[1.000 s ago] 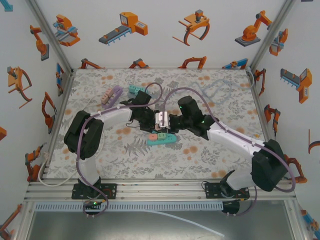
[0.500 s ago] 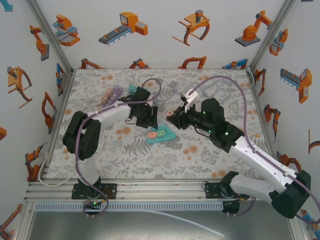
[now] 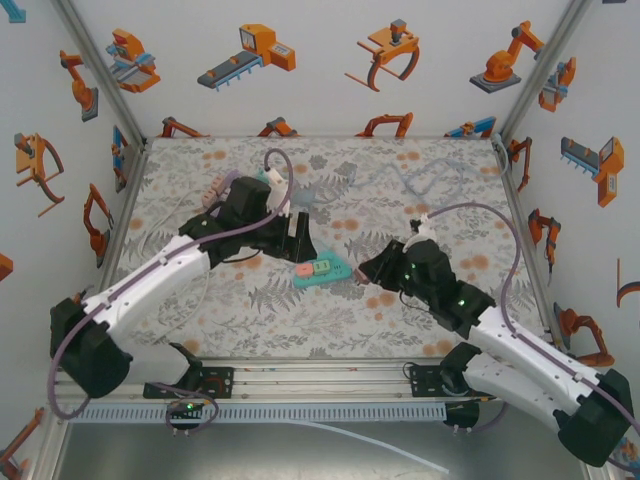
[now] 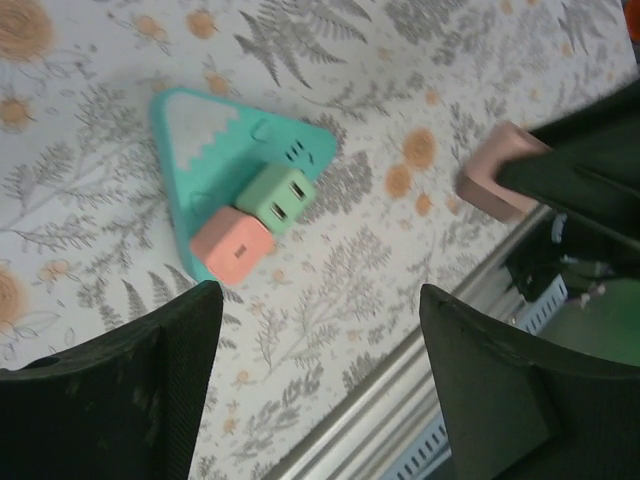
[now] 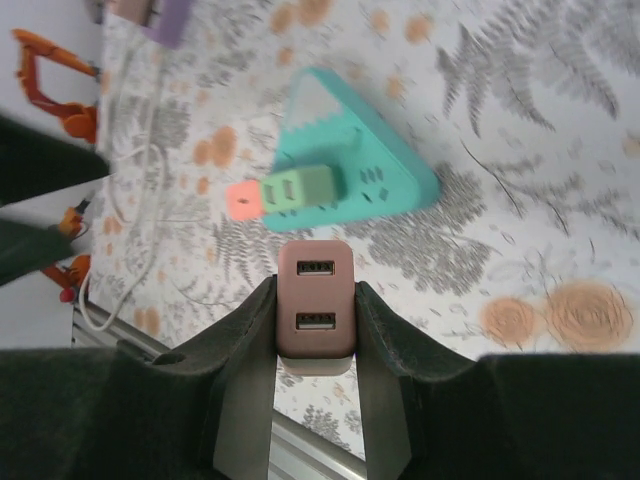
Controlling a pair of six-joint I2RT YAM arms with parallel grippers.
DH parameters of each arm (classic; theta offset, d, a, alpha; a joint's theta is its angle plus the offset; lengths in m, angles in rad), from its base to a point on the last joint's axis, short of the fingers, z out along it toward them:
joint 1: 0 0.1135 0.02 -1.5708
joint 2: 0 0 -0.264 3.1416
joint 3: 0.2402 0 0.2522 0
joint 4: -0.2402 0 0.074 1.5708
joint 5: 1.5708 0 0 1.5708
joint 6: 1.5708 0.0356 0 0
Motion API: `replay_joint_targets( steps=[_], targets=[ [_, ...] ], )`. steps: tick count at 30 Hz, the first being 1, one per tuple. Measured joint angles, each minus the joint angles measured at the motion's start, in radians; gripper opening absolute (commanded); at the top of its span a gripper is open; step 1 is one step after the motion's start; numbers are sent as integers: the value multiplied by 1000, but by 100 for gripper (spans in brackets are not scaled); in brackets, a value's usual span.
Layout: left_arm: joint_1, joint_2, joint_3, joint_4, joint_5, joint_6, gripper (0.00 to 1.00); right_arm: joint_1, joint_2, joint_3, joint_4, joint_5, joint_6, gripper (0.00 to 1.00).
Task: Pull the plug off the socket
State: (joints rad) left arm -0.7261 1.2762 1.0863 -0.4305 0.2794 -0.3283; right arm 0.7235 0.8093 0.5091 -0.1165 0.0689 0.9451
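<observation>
The teal triangular socket (image 3: pixel 325 271) lies flat mid-table, with a green plug (image 4: pixel 277 196) and a coral plug (image 4: pixel 232 247) still seated in it. A brown-pink plug with two USB ports (image 5: pixel 315 310) is clear of the socket, clamped between the fingers of my right gripper (image 5: pixel 316 330). In the top view that gripper (image 3: pixel 366 272) hangs just right of the socket. My left gripper (image 3: pixel 301 240) hovers over the socket's far left side. Its jaws stand wide apart with nothing between them (image 4: pixel 320 380).
A purple power strip (image 3: pixel 215 190) and a teal one (image 3: pixel 266 178) lie at the back left, partly behind the left arm. A pale cable (image 3: pixel 430 180) curls at the back right. A white cord (image 3: pixel 100 335) runs along the near left edge.
The right gripper carried the brown-pink plug to the right, still well above the table. The left arm swung its elbow out toward the near left.
</observation>
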Motion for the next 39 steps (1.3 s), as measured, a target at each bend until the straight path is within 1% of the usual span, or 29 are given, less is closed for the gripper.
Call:
replay_joint_targets(
  steps=[3,6,7,11,13,15,20,23,26,27,33,39],
  targets=[
    [-39,-92,-88,11,4,3,90,0,30,-107,99,0,77,0],
    [-58,-164,-171,26,5,0,99,0,92,-186,207,0,131,0],
    [-60,-180,-194,31,5,-1,97,0,114,-199,232,0,140,1],
    [-61,-209,-244,38,-9,-15,97,0,215,-211,339,-3,165,6],
    [-61,-208,-247,42,-18,-20,97,0,256,-214,396,-4,170,11],
    [-61,-207,-247,55,-26,-24,97,0,296,-222,449,-5,178,19],
    [-61,-196,-247,82,-38,-31,97,0,362,-258,529,-8,185,27],
    [-61,-188,-247,79,-55,-30,97,0,368,-276,548,-7,195,35],
    [-61,-188,-247,78,-73,-30,97,0,367,-277,544,-7,200,44],
    [-61,-188,-247,78,-78,-30,97,0,365,-277,535,-6,201,46],
    [-61,-189,-247,77,-107,-30,97,0,299,-277,433,7,204,54],
    [-61,-194,-247,71,-148,-31,97,0,150,-276,283,41,190,56]
  ],
)
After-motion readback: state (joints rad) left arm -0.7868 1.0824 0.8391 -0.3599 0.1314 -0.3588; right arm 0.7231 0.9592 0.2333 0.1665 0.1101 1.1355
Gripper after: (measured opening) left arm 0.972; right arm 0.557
